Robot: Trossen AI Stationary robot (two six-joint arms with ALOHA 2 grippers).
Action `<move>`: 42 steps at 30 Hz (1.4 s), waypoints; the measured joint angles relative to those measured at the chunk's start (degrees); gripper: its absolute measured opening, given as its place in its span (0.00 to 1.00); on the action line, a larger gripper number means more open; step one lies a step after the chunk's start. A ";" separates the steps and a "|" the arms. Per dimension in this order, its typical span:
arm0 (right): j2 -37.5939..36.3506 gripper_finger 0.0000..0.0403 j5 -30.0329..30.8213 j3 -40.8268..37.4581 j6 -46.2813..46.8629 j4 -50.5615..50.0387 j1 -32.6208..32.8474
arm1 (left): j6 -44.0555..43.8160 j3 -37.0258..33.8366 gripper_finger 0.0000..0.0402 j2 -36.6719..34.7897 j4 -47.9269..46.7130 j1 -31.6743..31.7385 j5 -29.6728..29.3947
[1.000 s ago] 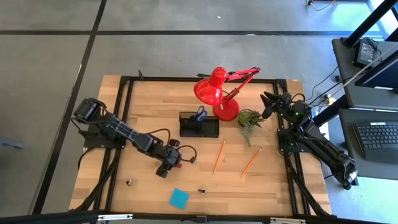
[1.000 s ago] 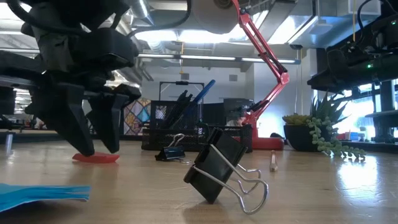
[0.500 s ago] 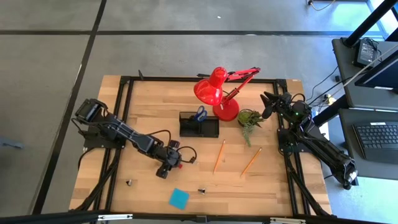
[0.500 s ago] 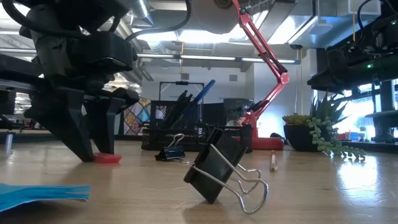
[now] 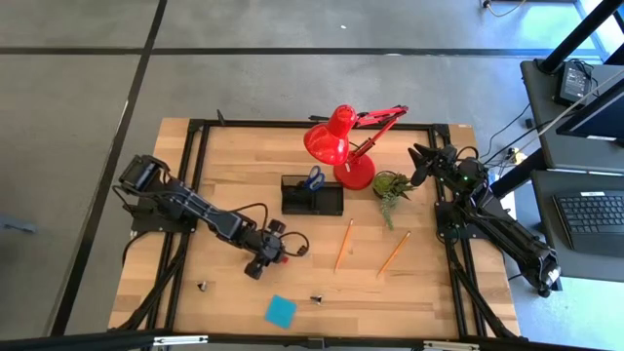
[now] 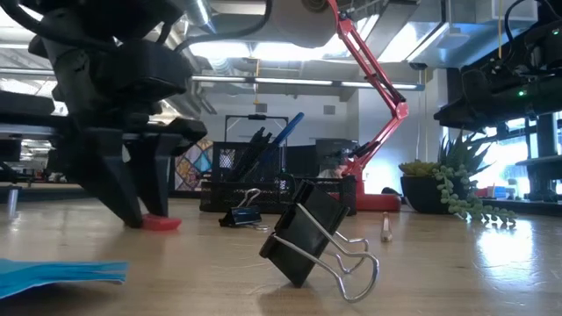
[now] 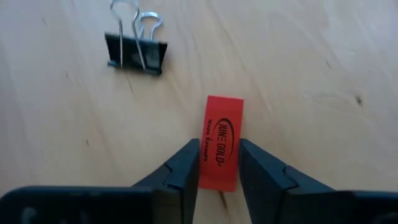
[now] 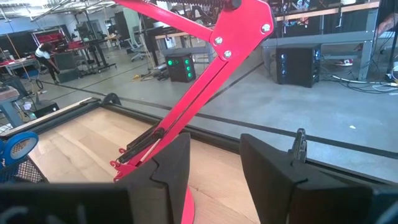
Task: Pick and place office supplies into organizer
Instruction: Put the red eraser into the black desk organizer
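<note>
The left gripper (image 7: 219,163) sits low on the table's left-centre, jaws flanking the red eraser (image 7: 221,151), touching its sides. A clip (image 7: 136,51) lies just beyond. The organizer (image 5: 313,196) stands mid-table. At the far right edge, the right gripper (image 5: 419,156) waits, jaws apart.

The eraser (image 7: 220,142) lies between the left gripper (image 7: 219,167) fingers, near a clip (image 7: 135,48).
</note>
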 joint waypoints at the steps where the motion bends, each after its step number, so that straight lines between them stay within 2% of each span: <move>1: 0.00 0.36 -0.02 0.00 0.00 -0.02 0.00 | 0.32 -0.04 0.24 0.06 0.55 0.02 -0.34; 10: 0.00 0.36 0.00 0.00 0.00 0.00 -0.02 | -1.78 -0.03 0.17 -0.36 2.62 0.33 -1.57; 18: 0.00 0.36 0.00 0.00 -0.02 -0.02 -0.02 | -2.06 0.02 0.16 -2.94 1.27 2.56 -2.26; 24: 0.00 0.36 0.00 0.00 -0.26 -0.01 -0.02 | 1.36 0.02 0.16 -6.32 -0.46 4.11 -9.33; 32: 0.00 0.36 0.00 0.00 -1.53 -0.02 0.00 | 3.74 0.09 0.16 -10.94 0.26 7.69 -22.42; 42: 0.00 0.36 0.00 0.00 -1.73 0.00 -0.01 | 2.91 0.11 0.16 -9.98 1.59 14.07 -18.62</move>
